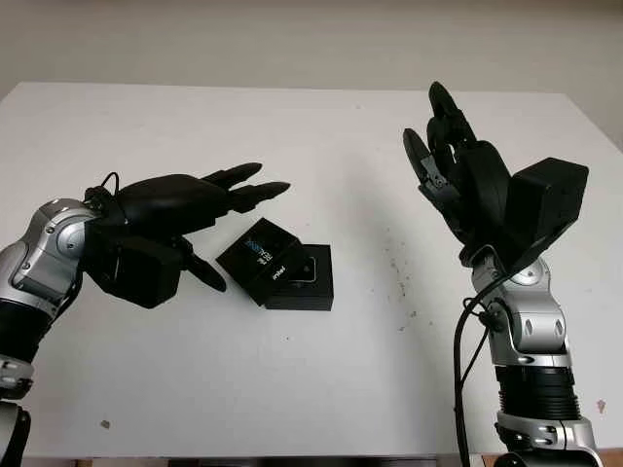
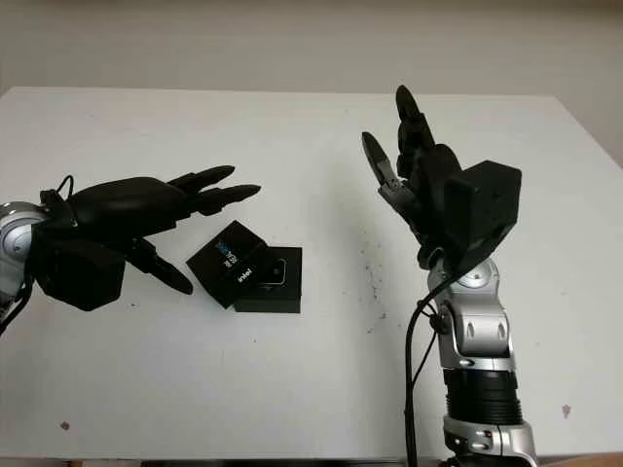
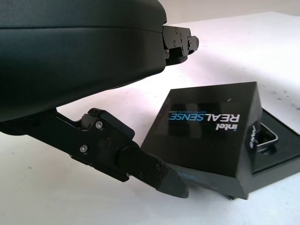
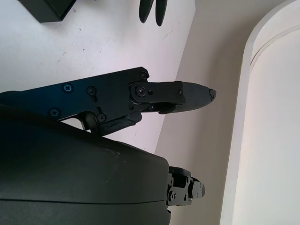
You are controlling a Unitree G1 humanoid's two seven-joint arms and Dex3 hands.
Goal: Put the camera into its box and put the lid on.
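My left hand (image 1: 185, 209) hangs over the white surface (image 1: 321, 389), just to the left of the box (image 1: 304, 280). It holds nothing and its fingers are uncurled: the long fingers (image 1: 248, 187) reach out above the lid (image 1: 258, 255), and the thumb (image 3: 140, 164) sits low beside the lid's near edge, very close to it, though I cannot tell whether it touches. My right hand (image 1: 456, 175) is raised well off to the right, pointing upward, open and idle.

The box lies near the middle of the surface. The lid, with its printed top, is propped at a slant: one side rides up over the left part of the box while the other drops toward the surface, so it is neither square nor seated. In the uncovered right part of the box I can make out the camera (image 1: 313, 268) lying in its recess, so I judge the first half of the job done.

The step in hand, then, is closing up. Next I would need to take the lid between thumb and fingers, lift it free of the box edge, level it and line its sides up with the box before pressing down. The tilt is the awkward part: pushing on it as it lies would likely just shove the box across the surface.
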